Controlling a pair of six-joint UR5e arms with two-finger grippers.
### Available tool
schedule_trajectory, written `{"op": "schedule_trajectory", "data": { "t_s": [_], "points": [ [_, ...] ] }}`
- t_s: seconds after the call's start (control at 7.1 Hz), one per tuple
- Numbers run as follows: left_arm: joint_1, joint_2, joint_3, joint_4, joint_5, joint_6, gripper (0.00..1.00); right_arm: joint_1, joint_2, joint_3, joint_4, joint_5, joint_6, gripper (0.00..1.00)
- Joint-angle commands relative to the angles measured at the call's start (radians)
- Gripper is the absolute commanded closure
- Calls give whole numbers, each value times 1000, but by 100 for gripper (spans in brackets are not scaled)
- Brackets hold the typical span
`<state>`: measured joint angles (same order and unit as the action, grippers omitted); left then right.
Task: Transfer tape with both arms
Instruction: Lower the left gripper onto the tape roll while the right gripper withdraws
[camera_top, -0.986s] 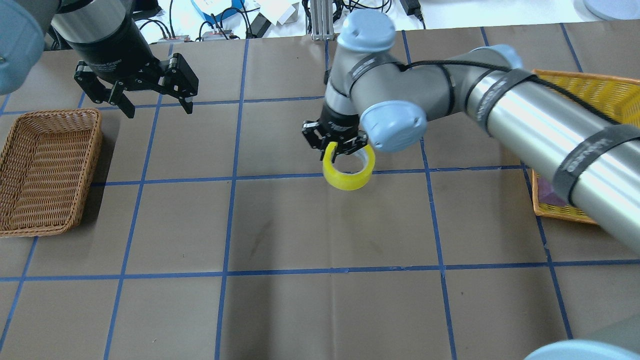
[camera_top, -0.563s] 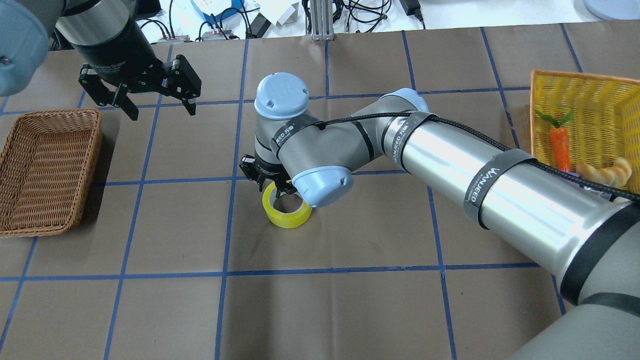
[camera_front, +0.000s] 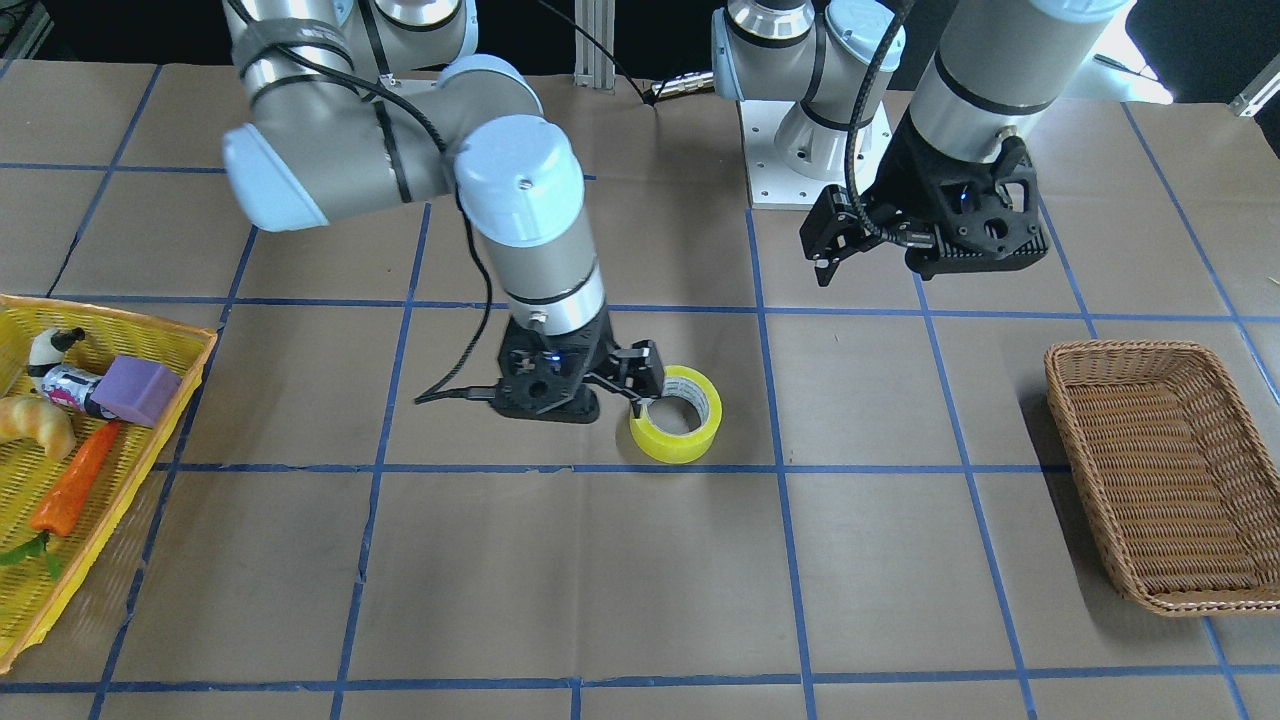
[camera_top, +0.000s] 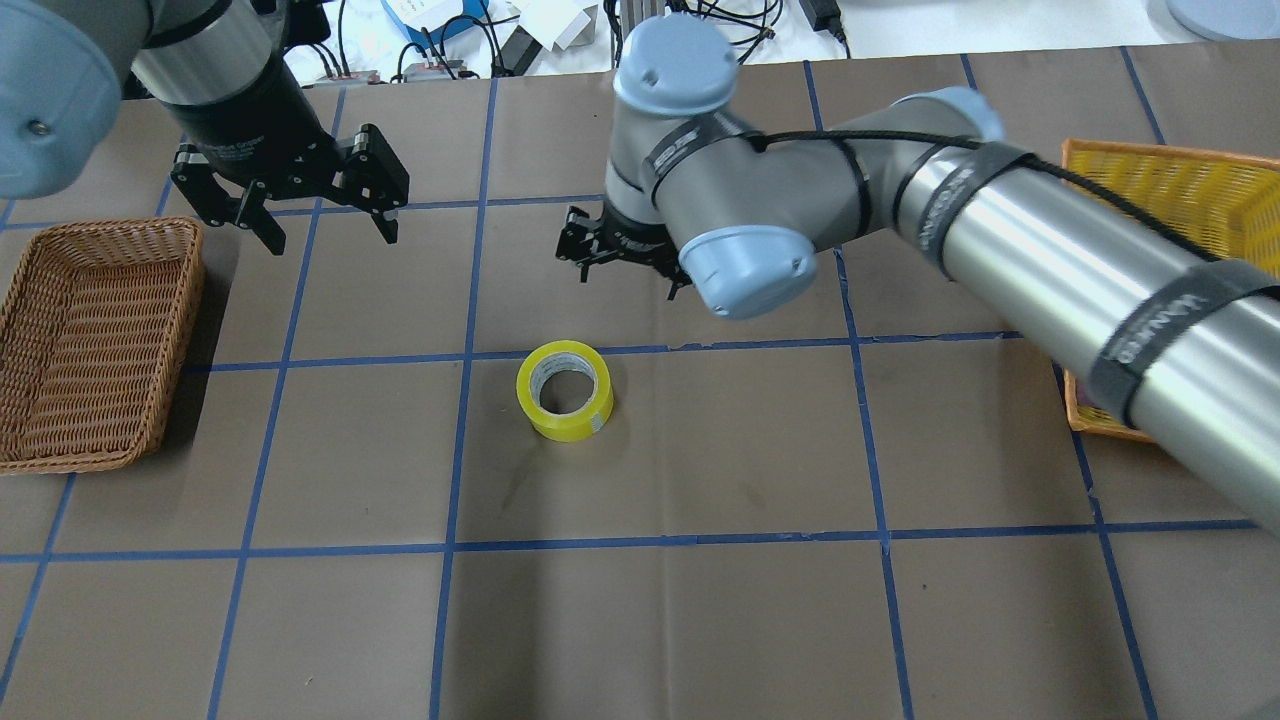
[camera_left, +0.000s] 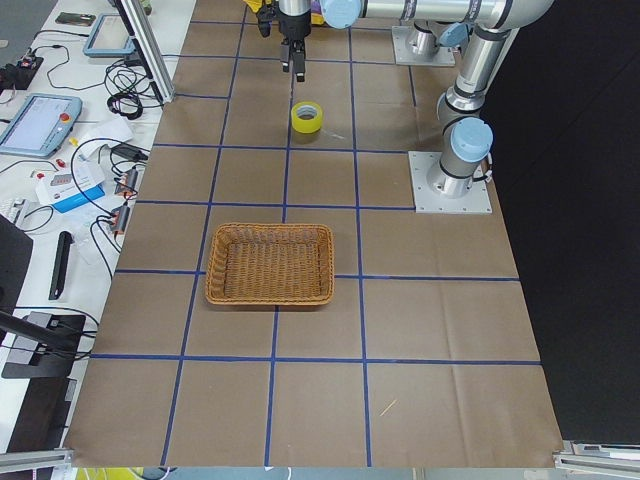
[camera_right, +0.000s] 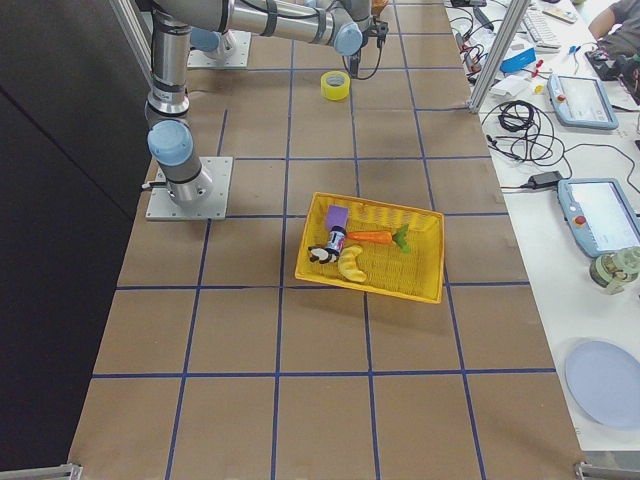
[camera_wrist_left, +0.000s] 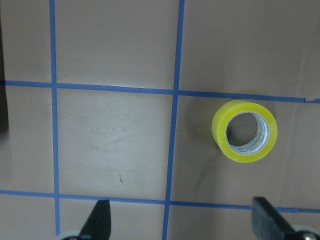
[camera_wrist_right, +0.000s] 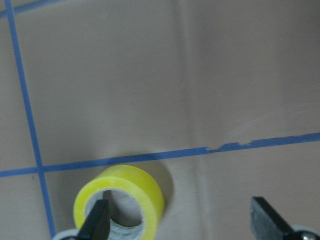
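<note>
Right hand (camera_top: 628, 285) now lifted clear of the tape (camera_top: 565, 390) it gripped a moment ago, jaws spread wide and empty, tape lying flat near the middle of the brown counter (camera_top: 700, 600), hole up, left hand (camera_top: 330, 240) hovering wide open and empty near the wicker basket (camera_top: 90, 340)

tape (camera_top: 565, 391): glossy translucent yellow film, white core looks like card. table cover (camera_top: 700, 620): matt brown paper, creased; grid lines (camera_top: 740, 344) are blue adhesive strip. right arm (camera_top: 1040, 250): polished metal tube, matt grey joints, smooth light-blue caps. left gripper (camera_top: 330, 238): matt black. brown basket (camera_top: 178, 330): rough woven wicker. yellow basket (camera_right: 425, 255): woven, slight sheen.
</note>
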<state>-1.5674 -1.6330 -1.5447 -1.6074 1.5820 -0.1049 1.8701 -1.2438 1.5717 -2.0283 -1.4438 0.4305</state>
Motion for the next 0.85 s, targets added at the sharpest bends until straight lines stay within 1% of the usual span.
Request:
{"op": "schedule_trajectory", "data": {
  "t_s": [0.0, 0.14, 0.28, 0.42, 0.56, 0.7],
  "points": [
    [-31, -50, -179, 210, -19, -204, 0, -191, -156, -5, 199, -48, -305, 0],
    [-77, -77, -254, 309, -69, -301, 0, -266, -219, -4, 273, -97, -428, 0],
    [-139, -126, -329, 451, -70, -388, 2, -299, -241, 16, 301, -105, -508, 0],
    [-181, -189, -388, 589, -70, -418, 5, -295, -250, 16, 313, -106, -515, 0],
    [-203, -267, -414, 688, -71, -447, 5, -296, -250, 19, 313, -106, -516, 0],
    [-226, -312, -422, 761, -67, -447, 13, -296, -250, 21, 324, -104, -516, 0]
  ]
}}
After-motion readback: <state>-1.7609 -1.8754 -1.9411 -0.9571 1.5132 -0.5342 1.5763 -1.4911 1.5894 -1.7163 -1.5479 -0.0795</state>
